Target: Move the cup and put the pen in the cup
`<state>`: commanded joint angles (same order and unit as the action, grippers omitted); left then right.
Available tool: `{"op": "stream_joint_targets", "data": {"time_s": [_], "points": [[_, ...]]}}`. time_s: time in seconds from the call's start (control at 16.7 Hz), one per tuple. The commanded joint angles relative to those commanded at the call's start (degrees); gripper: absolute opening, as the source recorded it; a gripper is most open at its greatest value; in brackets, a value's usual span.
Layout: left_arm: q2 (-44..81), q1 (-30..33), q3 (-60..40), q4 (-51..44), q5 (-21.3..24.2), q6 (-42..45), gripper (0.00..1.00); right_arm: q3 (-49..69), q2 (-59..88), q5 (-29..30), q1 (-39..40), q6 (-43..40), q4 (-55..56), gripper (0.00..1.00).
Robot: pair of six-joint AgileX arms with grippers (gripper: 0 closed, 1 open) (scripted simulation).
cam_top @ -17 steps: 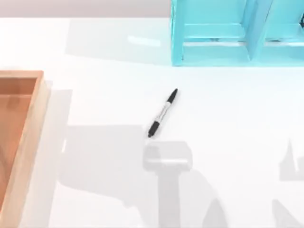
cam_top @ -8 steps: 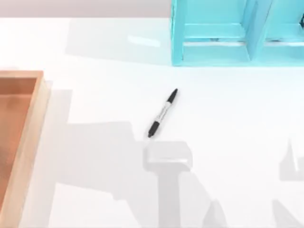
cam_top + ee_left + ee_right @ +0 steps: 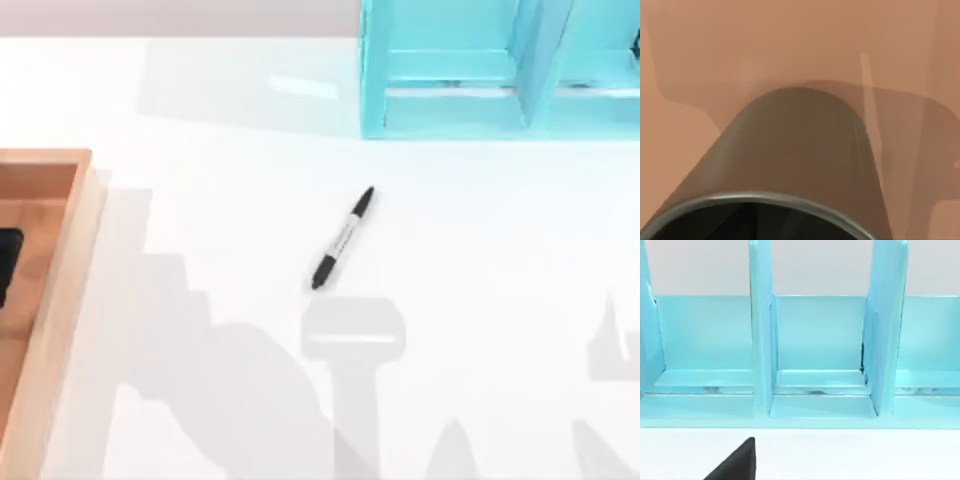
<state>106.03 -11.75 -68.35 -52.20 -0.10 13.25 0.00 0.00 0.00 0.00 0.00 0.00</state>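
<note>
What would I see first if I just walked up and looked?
Probably the pen, lying slantwise alone on the white table near the middle. Next, the bright turquoise rack with upright dividers at the table's far right side, and the wooden tray at the left edge. In the left wrist view, a dark olive cup looms close over the tray's brown floor.
</note>
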Motion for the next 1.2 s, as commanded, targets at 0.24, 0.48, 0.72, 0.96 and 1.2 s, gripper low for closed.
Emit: {"op": "stream_joint_targets", "data": {"time_s": [0.24, 0.48, 0.72, 0.96, 1.2], "points": [[0.18, -0.01, 0.69, 0.72, 0.00, 0.01, 1.00, 0.00, 0.00, 0.00, 0.00, 0.00, 0.00, 1.00], [0.18, -0.01, 0.69, 0.72, 0.00, 0.01, 0.77, 0.00, 0.00, 0.00, 0.00, 0.00, 0.00, 1.00], [0.18, -0.01, 0.69, 0.72, 0.00, 0.01, 0.47, 0.00, 0.00, 0.00, 0.00, 0.00, 0.00, 1.00], [0.18, -0.01, 0.69, 0.72, 0.00, 0.01, 0.17, 0.00, 0.00, 0.00, 0.00, 0.00, 0.00, 1.00], [0.18, -0.01, 0.69, 0.72, 0.00, 0.01, 0.00, 0.00, 0.00, 0.00, 0.00, 0.00, 0.00, 1.00]]}}
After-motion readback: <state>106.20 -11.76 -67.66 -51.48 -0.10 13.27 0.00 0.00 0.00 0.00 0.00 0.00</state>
